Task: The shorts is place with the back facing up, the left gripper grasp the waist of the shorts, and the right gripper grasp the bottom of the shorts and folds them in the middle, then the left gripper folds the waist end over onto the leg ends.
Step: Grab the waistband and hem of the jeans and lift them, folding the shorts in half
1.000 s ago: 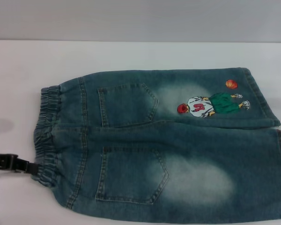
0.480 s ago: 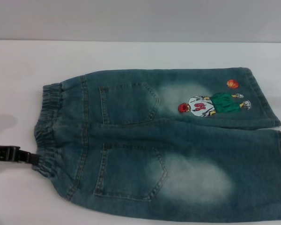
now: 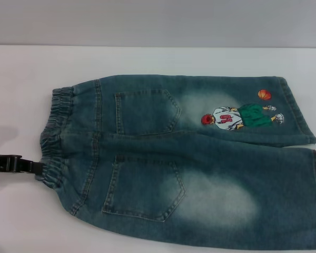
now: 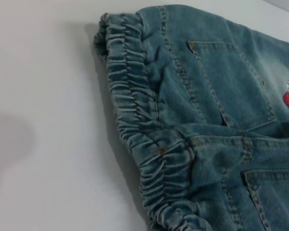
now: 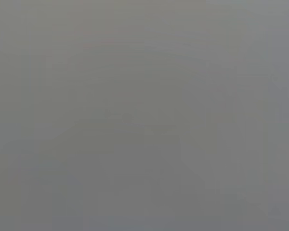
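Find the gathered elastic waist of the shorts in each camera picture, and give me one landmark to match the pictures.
Head view: the waist is at the left end of the shorts, with the left gripper at its near corner.
Left wrist view: the waist runs as a ruffled band across the middle, beside the white table.
Right wrist view: not in it; plain grey.
Shared landmark: the far back pocket.

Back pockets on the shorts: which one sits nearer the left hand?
The lower back pocket, on the plain leg without the cartoon, nearer the camera. The left hand meets the waist at that side; the other pocket lies farther away.
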{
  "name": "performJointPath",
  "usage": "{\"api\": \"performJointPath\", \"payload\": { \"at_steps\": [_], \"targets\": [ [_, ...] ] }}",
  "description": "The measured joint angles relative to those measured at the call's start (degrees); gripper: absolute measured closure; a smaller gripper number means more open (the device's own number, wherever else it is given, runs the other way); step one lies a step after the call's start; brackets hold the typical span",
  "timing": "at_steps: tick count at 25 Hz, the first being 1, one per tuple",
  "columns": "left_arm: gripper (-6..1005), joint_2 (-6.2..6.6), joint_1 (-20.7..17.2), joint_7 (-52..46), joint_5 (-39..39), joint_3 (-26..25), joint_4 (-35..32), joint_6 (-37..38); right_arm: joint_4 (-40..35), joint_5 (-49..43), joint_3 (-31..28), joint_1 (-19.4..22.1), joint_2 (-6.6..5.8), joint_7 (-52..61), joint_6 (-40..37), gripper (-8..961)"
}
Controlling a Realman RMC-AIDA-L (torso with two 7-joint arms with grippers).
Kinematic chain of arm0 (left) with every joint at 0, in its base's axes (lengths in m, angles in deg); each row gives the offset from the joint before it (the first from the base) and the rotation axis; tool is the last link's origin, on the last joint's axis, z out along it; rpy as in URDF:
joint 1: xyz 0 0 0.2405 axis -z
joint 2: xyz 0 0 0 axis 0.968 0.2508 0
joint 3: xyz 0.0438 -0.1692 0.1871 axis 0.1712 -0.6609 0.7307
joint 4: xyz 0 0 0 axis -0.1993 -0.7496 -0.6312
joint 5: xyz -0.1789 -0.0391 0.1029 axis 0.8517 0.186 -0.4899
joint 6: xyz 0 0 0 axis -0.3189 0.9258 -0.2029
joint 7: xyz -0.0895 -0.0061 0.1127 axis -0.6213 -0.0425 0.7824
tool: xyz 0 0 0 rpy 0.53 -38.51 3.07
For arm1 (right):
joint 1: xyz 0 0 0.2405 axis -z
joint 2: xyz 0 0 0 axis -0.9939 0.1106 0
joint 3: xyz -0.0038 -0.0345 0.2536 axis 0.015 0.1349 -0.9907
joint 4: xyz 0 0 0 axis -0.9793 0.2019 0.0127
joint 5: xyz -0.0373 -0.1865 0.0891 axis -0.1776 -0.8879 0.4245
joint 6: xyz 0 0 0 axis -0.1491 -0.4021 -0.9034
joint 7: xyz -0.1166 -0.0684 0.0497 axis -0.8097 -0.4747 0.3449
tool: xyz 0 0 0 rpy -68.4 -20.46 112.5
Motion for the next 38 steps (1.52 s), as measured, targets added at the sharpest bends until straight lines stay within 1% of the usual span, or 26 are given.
{"api": "performJointPath", "payload": {
  "at_steps": [1,4,7,10,12,15,18,21,23,28,34,38],
  "targets": [
    [966,-0.06,-0.1,0.2,0.1,-0.1,0.0,0.0,-2.1,-4.7,0.1,-0.1,-0.48,6.7,-1.8,468],
    [966,-0.14,-0.1,0.4,0.2,-0.1,0.0,0.0,-8.2,-15.9,0.0,-0.6,-1.58,19.4,-8.3,468],
    [966,-0.35,-0.5,0.9,1.0,-0.2,0.0,0.0,-16.0,-27.0,-0.9,-1.0,-2.38,27.9,-16.9,468],
    [966,-0.43,-0.9,1.3,2.4,-0.2,0.0,0.1,-25.5,-40.0,-2.3,-1.8,-2.90,36.0,-26.4,468],
    [966,-0.50,-1.0,1.4,2.7,-0.2,0.0,0.1,-30.2,-48.8,-3.6,-2.7,-3.46,40.4,-32.6,468],
    [966,-0.74,-1.1,1.6,3.1,-0.2,0.0,0.0,-33.7,-62.5,-7.6,-4.3,-4.44,44.2,-41.5,468],
    [966,-0.85,-1.1,1.8,3.3,-0.2,0.0,0.0,-33.9,-74.1,-10.8,-4.7,-5.07,44.5,-46.3,468],
    [966,-0.88,-1.1,2.0,3.4,-0.2,0.0,-0.1,-34.0,-83.9,-11.2,-4.8,-5.54,44.6,-48.3,468],
    [966,-0.88,-1.0,2.0,3.4,-0.2,0.0,-0.1,-34.2,-88.7,-11.5,-4.8,-5.81,44.6,-49.6,468],
    [966,-0.81,-0.5,2.0,3.4,-0.2,0.0,-0.2,-34.8,-96.3,-11.1,-5.0,-6.71,46.5,-50.3,469],
    [966,-0.70,-0.2,1.6,3.6,-0.2,0.0,0.1,-35.2,-107.8,-8.0,-6.4,-6.85,48.7,-50.5,469],
    [966,-0.76,-0.1,1.7,3.6,-0.2,0.0,-0.1,-35.2,-111.3,-8.1,-7.1,-7.18,48.8,-50.5,469]
  ]
}}
